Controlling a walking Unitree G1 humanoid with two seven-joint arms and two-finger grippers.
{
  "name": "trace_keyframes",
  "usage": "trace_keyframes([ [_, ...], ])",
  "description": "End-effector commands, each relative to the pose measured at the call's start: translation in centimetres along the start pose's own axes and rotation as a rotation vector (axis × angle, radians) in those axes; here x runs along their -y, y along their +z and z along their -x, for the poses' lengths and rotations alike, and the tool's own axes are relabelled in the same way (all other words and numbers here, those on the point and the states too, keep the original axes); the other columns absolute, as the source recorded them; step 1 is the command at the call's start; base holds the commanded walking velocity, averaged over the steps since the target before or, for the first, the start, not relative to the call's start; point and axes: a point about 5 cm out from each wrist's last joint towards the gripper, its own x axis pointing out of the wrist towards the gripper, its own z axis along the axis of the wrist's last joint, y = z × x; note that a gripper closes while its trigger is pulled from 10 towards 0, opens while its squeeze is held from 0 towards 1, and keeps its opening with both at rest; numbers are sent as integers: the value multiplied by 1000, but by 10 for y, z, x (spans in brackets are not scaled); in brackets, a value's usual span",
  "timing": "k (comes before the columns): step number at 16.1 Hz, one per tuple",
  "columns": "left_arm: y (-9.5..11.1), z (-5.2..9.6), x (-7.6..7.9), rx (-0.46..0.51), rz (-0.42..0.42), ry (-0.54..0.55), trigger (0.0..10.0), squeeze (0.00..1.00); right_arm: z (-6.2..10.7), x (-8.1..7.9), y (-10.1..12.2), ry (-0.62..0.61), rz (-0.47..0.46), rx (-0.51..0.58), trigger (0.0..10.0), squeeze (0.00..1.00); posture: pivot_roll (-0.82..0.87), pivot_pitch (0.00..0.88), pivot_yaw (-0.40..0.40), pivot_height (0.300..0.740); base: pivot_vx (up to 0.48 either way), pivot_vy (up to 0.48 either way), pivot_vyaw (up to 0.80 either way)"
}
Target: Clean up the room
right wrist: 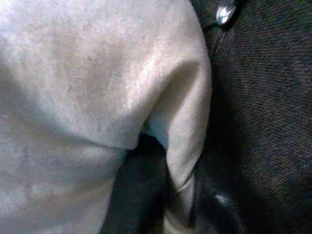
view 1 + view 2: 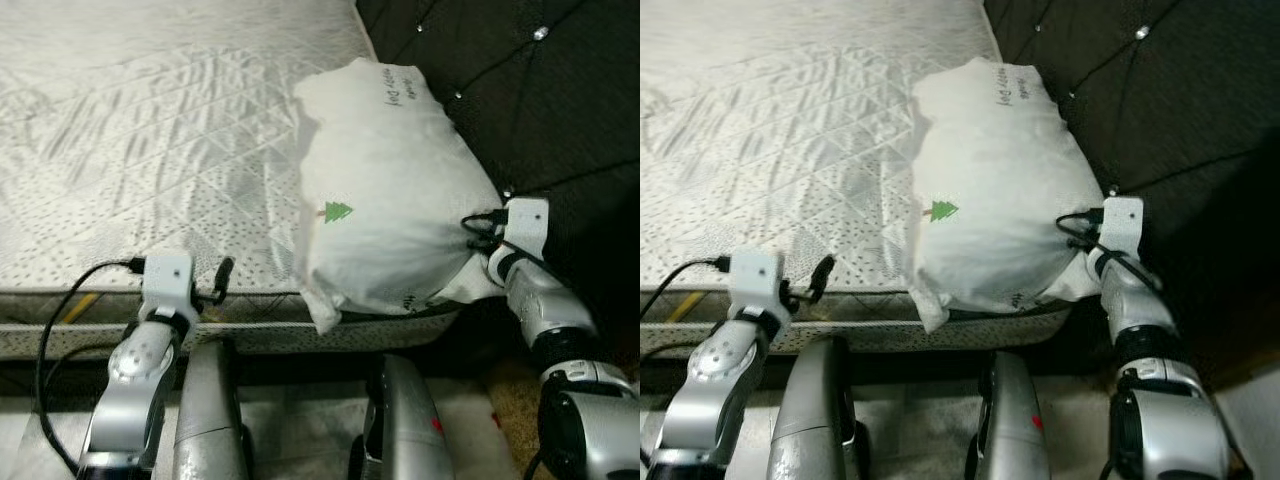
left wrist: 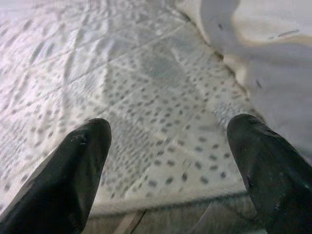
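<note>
Left claw (image 2: 222,278): fingers apart, holding nothing. It sits at the near edge of the bed, pointing across the mattress. In the left wrist view both fingers (image 3: 73,170) frame bare quilted cover, with the pillow's edge showing beyond one of them.

Bed (image 2: 150,150): pale quilted mattress, dotted border along the near edge. Surface bare apart from the pillow at its right end.

Pillow (image 2: 390,190): white, plump, with a small green tree print and some dark writing near the far end. It lies at the head of the bed, against the headboard. Long axis runs from the near edge of the bed away from the robot. The near corner overhangs the mattress edge.

Right claw (image 1: 180,195): clamped on the pillow's near right corner; the right wrist view shows a fold of white cloth pinched between the dark fingers.

Headboard (image 2: 520,90): dark, tufted, with bright studs. It touches the pillow's right side.

Governing relation: the pillow lies just left of the right claw and well to the right of the left claw, with open mattress between them. The right arm is nearer and already has the grip.

Judgement: seating the pillow squarely on the bed looks like the step in hand. A one-corner grip may let it sag or twist.
</note>
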Motion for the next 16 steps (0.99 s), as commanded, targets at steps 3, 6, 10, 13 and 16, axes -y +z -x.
trace_keyframes([
  [3, -2, -4, -7, 4, 6, 30, 10000, 0, -1, -3, 21, 11, 104, 93, 10000, 1000, 57, 0, -54, 535, 0, 0, 0],
  [6, -1, -11, -14, 22, 32, 100, 10000, 0, -2, -3, 30, -13, 196, 145, 10000, 1000, 53, 0, -54, 535, 0, 0, 0],
  [10, 5, -20, -19, 66, 48, 141, 10000, 0, 2, 23, 29, -220, 122, 170, 10000, 1000, 69, 0, -84, 535, 0, 0, 0],
  [13, 2, -16, -20, 74, 80, 130, 10000, 0, 11, 7, -17, -88, 81, 67, 10000, 1000, 74, 0, -86, 535, 0, 0, 0],
  [16, 0, -16, -20, 73, 70, 117, 10000, 0, 28, 4, -64, -11, 87, -74, 10000, 1000, 50, 0, -76, 535, 0, 0, 0],
])
